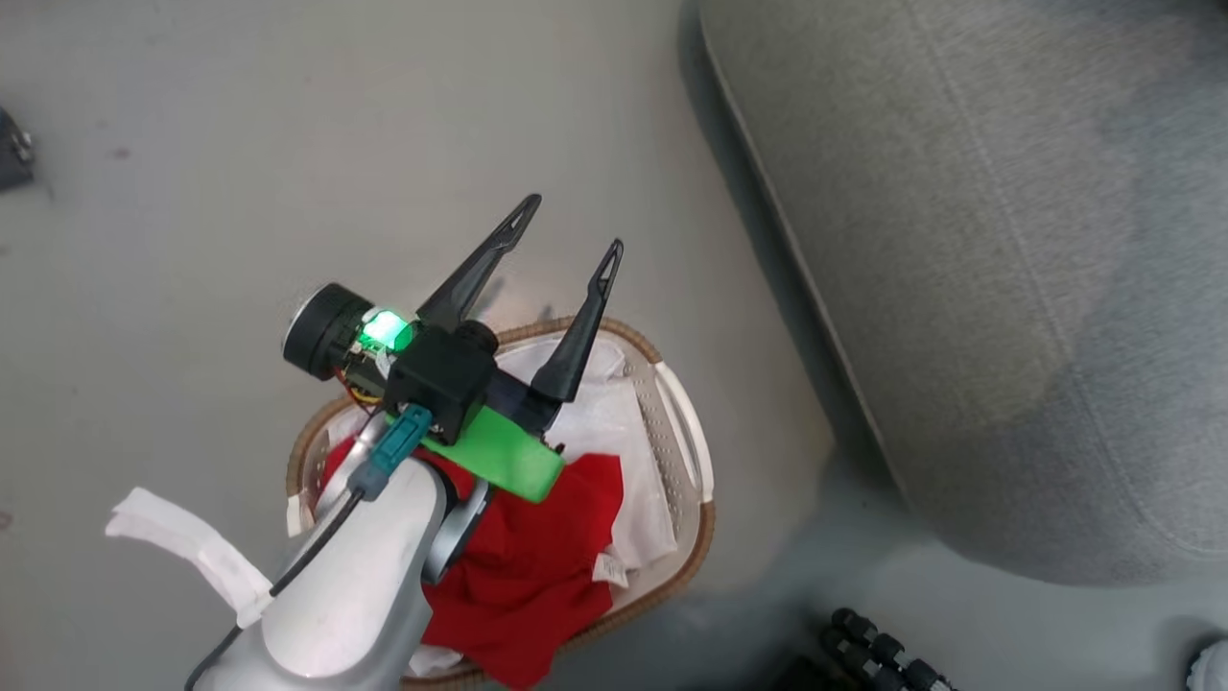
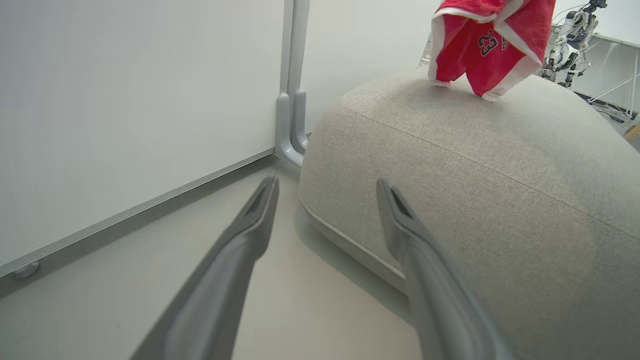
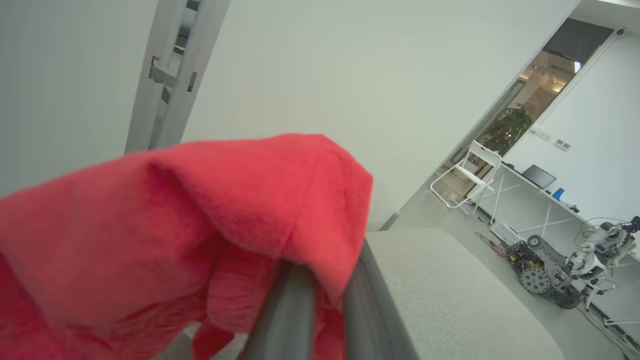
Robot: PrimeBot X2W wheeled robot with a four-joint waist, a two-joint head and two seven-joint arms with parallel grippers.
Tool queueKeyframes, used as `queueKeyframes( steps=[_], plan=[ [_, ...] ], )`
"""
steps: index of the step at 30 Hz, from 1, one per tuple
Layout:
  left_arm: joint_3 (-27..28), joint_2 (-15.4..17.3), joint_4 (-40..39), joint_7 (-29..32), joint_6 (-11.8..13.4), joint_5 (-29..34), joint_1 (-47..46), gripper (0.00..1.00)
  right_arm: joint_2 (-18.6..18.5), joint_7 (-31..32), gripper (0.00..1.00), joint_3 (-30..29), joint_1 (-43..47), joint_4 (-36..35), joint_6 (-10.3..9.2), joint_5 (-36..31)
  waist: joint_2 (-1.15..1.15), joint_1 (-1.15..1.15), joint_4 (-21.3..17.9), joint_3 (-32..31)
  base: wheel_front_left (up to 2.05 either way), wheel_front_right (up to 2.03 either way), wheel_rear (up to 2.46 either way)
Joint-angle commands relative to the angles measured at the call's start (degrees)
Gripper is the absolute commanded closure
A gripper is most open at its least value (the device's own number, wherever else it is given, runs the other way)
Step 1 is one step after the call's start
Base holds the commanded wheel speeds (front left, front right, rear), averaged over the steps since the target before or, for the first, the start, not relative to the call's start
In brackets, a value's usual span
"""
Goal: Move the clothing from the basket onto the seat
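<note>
The left fingers (image 1: 480, 264) are wide open and hold nothing. They point up and away, over the far rim of the basket (image 1: 696, 537). In the left wrist view the same left fingers (image 2: 250, 235) stick out over the bare floor (image 2: 310, 300), with the front edge of the seat (image 2: 475, 200) just ahead.

The right fingers (image 3: 290, 310) are shut tight on a red garment (image 3: 200, 210). The soft red cloth drapes over their tips and hides them. Below and to the side lies the grey seat (image 3: 450, 290).

In the left wrist view a numbered red piece (image 2: 480, 50) with white trim and a 23 on it hangs down from the top edge. Its lower ends touch the top of the seat.

More red clothing (image 1: 537, 557) lies in the basket, with white cloth (image 1: 604, 413) beside it. The pale left arm (image 1: 355, 576) reaches over the basket and covers part of it.

The basket sits on a smooth pale grey floor (image 1: 288, 144), near the big grey seat (image 1: 1007, 288) but not touching it.

A plain white wall (image 2: 125, 100) with a grey post (image 2: 295, 75) stands behind the seat. Farther off are a white folding chair (image 3: 467, 175), a white tabletop (image 3: 525, 192) with a laptop (image 3: 537, 176), a green plant (image 3: 507, 127) and a small wheeled machine (image 3: 550, 280) on the floor.
</note>
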Motion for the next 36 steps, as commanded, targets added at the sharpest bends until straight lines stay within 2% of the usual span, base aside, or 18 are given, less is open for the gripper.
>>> queueKeyframes(
  steps=[1,8,16,17,19,20,21,22,23,36],
  plan=[
    [0.1,0.5,-0.5,0.1,0.4,0.6,-1.7,0.0,-0.4,-0.2,1.0,-1.5,-1.5,1.2,-0.08,-1.1,0.0,-0.01,4.0,8.4,0.0,0.0,0.0],
    [0.0,1.0,-1.2,0.2,1.0,1.1,-2.7,0.0,1.8,-0.3,1.0,-5.8,-1.6,5.1,-0.08,-6.5,0.0,-0.01,4.9,12.3,0.0,0.0,0.0],
    [-0.2,0.9,-0.4,-0.1,1.4,0.7,-2.7,0.0,5.0,-0.3,1.0,-5.9,2.1,5.6,-0.07,-9.7,0.0,-0.01,4.2,12.5,0.0,0.0,0.0],
    [-0.3,0.8,-0.3,-0.1,1.4,0.6,-2.8,0.0,5.3,-0.3,0.96,-5.8,2.4,5.2,-0.08,-9.6,0.0,-0.01,4.0,12.4,0.0,0.0,0.0],
    [-0.4,0.7,0.1,-0.2,1.4,0.4,-2.8,0.0,5.5,-0.3,0.62,-5.6,3.4,4.2,-0.08,-9.3,0.0,-0.01,3.8,12.0,0.0,0.0,0.0],
    [-0.5,0.6,0.3,-0.2,1.3,0.3,-2.8,0.0,5.9,-0.3,0.54,-5.5,4.0,3.7,-0.08,-9.0,0.0,-0.01,3.6,11.7,0.0,0.0,0.0],
    [-0.5,0.5,0.5,-0.3,1.3,0.2,-2.8,0.0,6.2,-0.3,0.34,-5.5,4.5,3.3,-0.07,-8.8,0.0,-0.01,3.6,11.5,0.0,0.0,0.0],
    [-0.5,0.5,0.8,-0.3,1.3,0.1,-2.8,0.0,6.3,-0.3,0.07,-5.3,5.0,2.9,-0.08,-8.7,0.0,-0.01,3.4,11.1,0.0,0.0,0.0],
    [-0.5,0.5,0.9,-0.3,1.3,0.0,-2.7,0.0,6.3,-0.3,0.0,-5.2,5.4,2.5,-0.08,-8.5,0.0,-0.01,3.4,10.8,0.0,0.0,0.0],
    [0.2,-2.2,2.8,-0.5,0.6,-2.3,-0.5,0.0,7.0,-0.2,0.0,-1.9,15.2,-1.4,-0.07,-6.4,0.0,-0.01,4.7,1.5,0.0,0.0,0.0]
  ],
)
